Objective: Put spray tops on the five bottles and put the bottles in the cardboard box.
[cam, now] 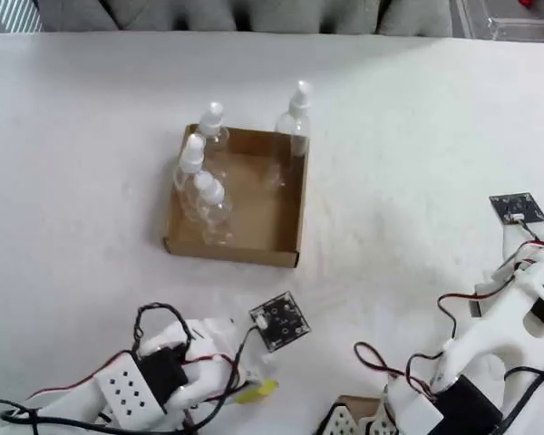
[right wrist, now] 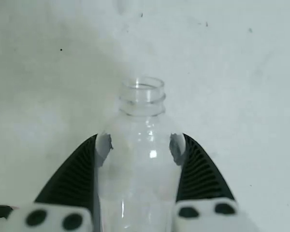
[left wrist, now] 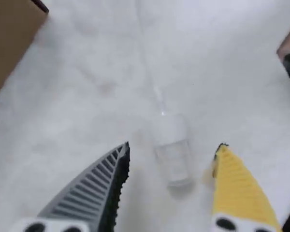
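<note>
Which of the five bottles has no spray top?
The bottle in the jaws of the right gripper: its threaded neck is bare, while the four at the cardboard box carry white tops.

— What carries everything here?
— A white bench [cam: 408,136]. Its surface is pale and slightly mottled, like cloth or felt, and it runs across nearly the whole high view.
— And behind it?
— Along the far edge there is a row of grey cushions [cam: 254,13], side by side, with dark seams between them.
— Anything in the corners?
— At the far left corner, a patch of pale slats [cam: 7,13], set on a slant. At the far right corner, a clear tray [cam: 503,25] with a shiny rim. A small red thing [cam: 527,3] shows there, too cut off to identify.
— Marks on the bench?
— A few tiny dark specks [right wrist: 61,49] in the right wrist view.
</note>
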